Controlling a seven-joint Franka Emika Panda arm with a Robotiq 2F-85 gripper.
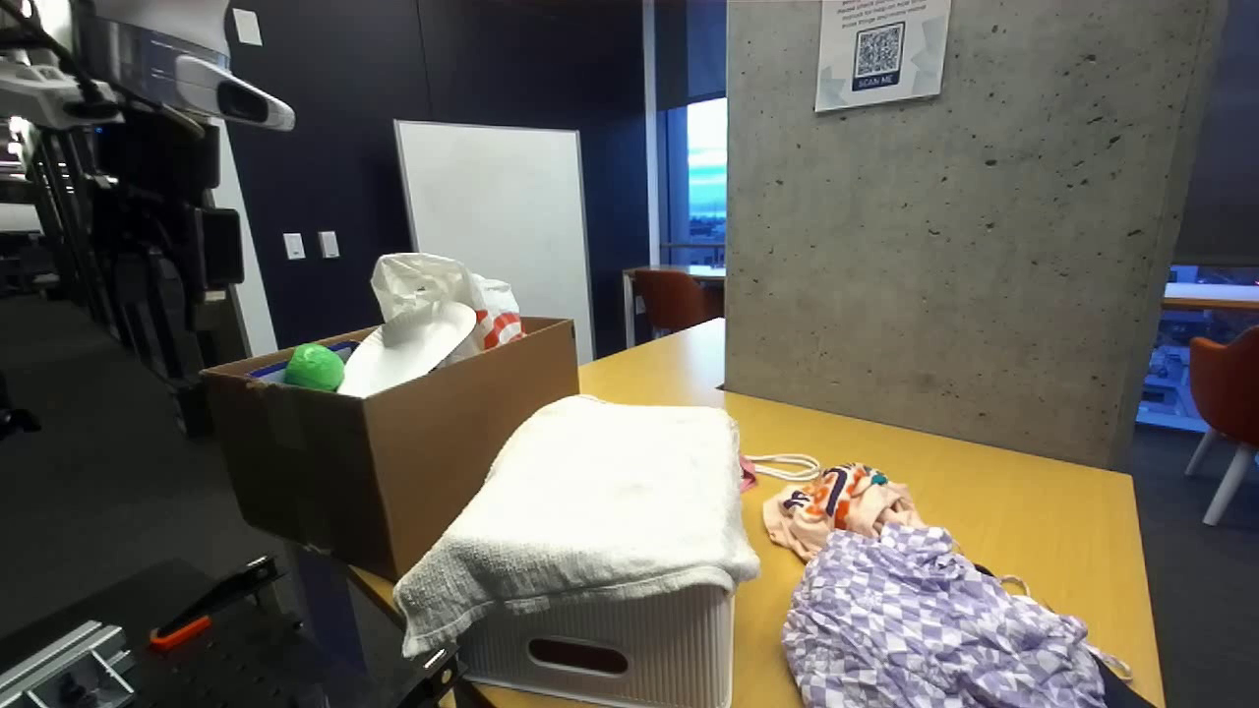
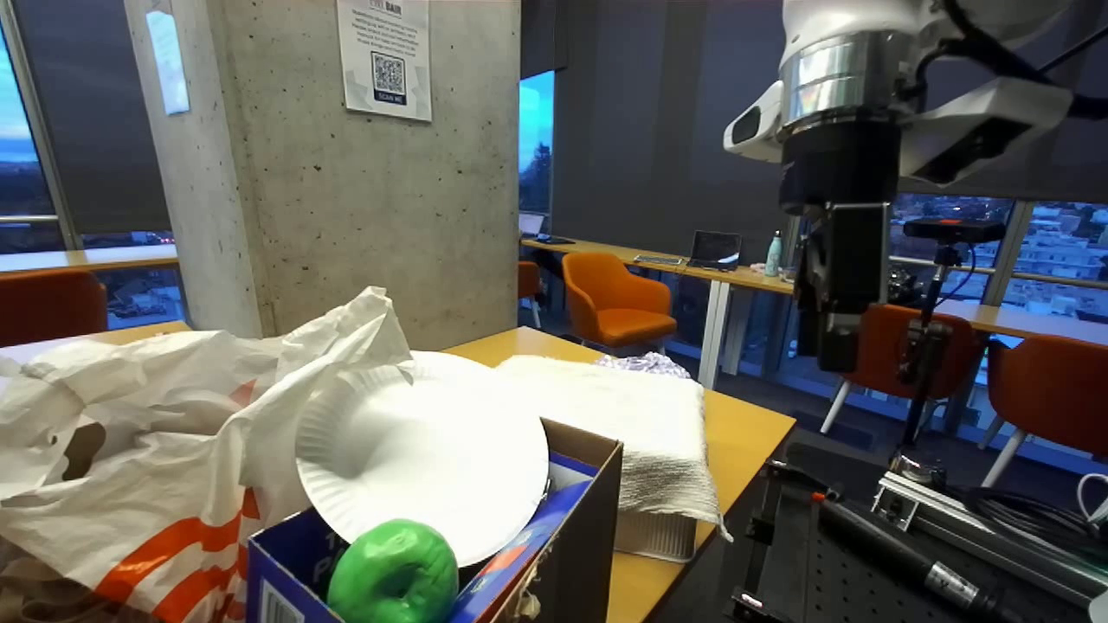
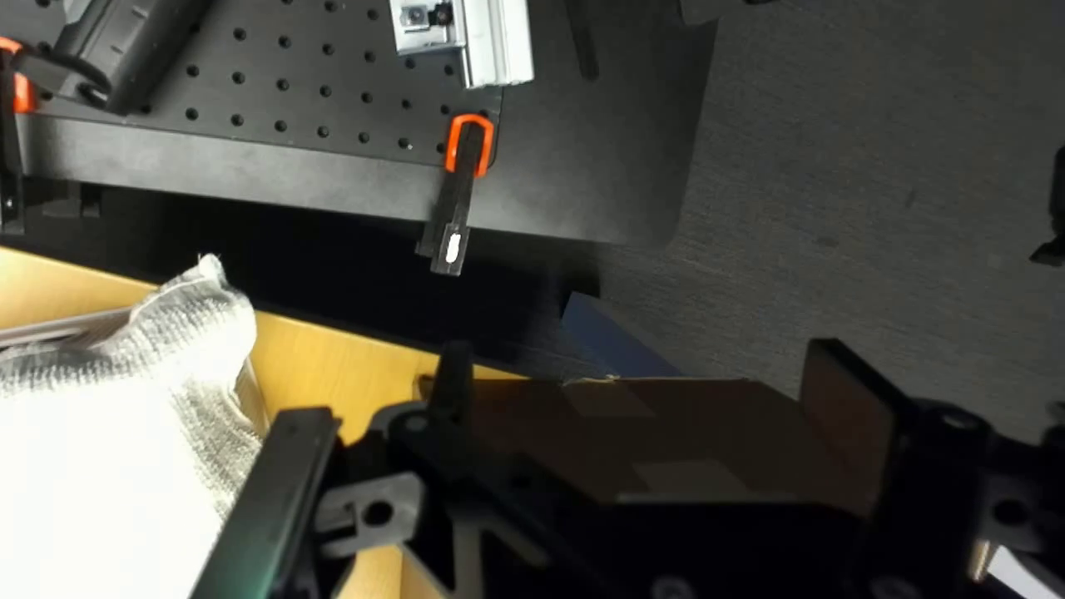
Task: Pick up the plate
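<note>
Pincer (image 3: 641,387) spread, up in the air. Plate (image 2: 459,459) tilted in box (image 1: 472,433), btwn bag (image 2: 173,450) & grn ball (image 2: 389,554), both ext. views. Cloth (image 1: 620,482) over bin (image 1: 689,639) on tabletop (image 1: 1023,521).

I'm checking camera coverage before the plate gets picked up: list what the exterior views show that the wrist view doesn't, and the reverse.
Exterior views only: the concrete pillar, the QR-code poster, the orange-striped carrier bag and, recognisably, the paper plate.
Wrist view only: a clear look at the gap between the spread jaws of the pincer.
Shared: the pincer itself, the white towel, the cardboard box and the wooden table.
</note>
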